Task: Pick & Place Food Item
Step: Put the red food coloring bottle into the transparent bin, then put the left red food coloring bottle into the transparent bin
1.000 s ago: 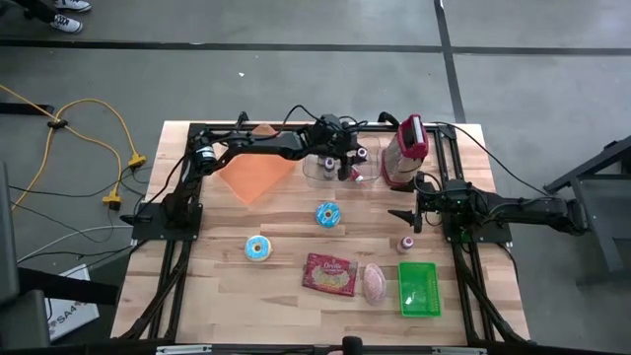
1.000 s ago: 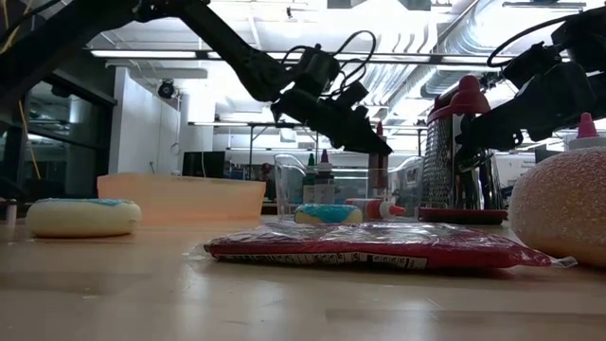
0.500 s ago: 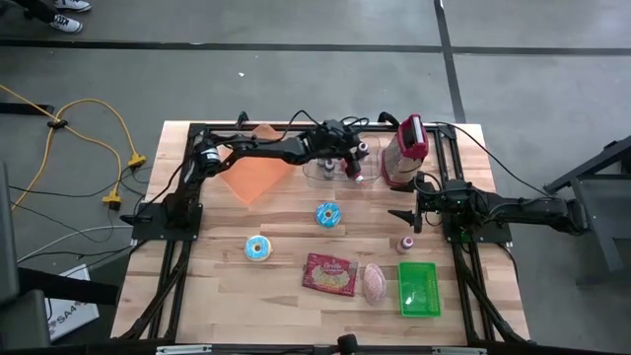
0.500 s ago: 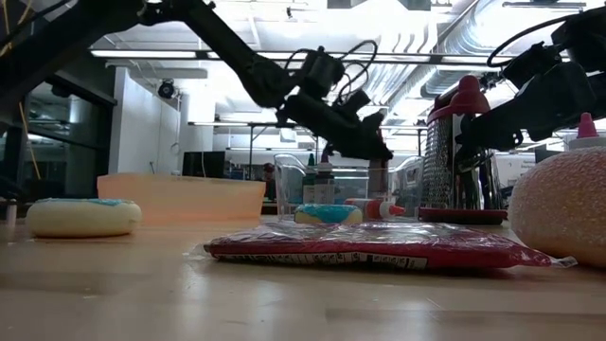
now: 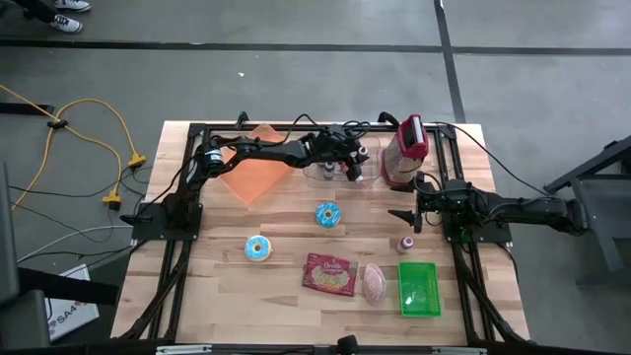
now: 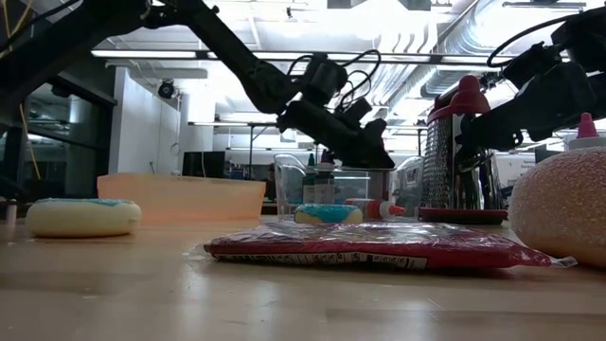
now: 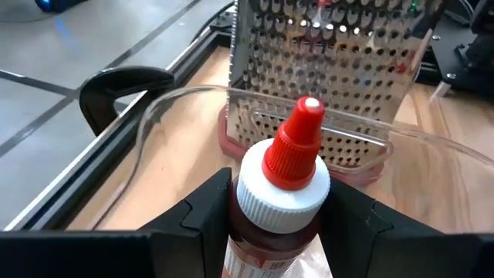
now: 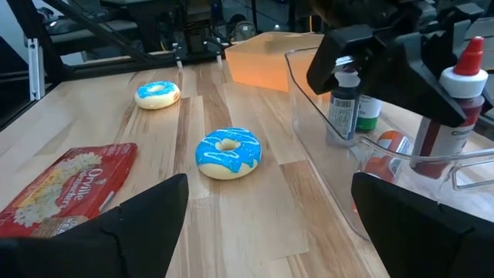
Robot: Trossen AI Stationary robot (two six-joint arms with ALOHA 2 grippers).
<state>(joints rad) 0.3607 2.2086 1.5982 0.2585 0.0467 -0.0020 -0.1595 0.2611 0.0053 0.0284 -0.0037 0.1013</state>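
Observation:
My left gripper [image 5: 352,164] is shut on a small bottle of dark red liquid [image 7: 279,193] with a white cap and red nozzle, over the clear plastic container [image 5: 328,174] at the table's far middle. In the right wrist view the bottle [image 8: 451,104] stands upright inside the container's walls. Two more small bottles [image 8: 345,108] stand in the container and one [image 8: 388,144] lies on its floor. My right gripper [image 5: 402,215] waits open at the table's right, touching nothing. My left gripper pinches the bottle between its two fingers [image 7: 207,215] at the shoulder just under the white cap [image 7: 282,202]. The fingers come from the table's left, slanting slightly down. The bottle is upright, nozzle up; whether its base rests on the container's floor is hidden.
A steel grater with a red handle [image 5: 404,153] stands just right of the container, an orange box [image 5: 254,168] to its left. Two blue-iced donuts [image 5: 327,214] [image 5: 258,248], a popcorn packet [image 5: 329,274], a pink item [image 5: 375,283], a green tray [image 5: 418,289] and a small bottle [image 5: 405,243] lie nearer.
My left gripper has sunk a little toward the clear container and edged toward the grater, rolling about its own line. The bottle has gone with it and stands more upright than before. The grip has stayed shut.

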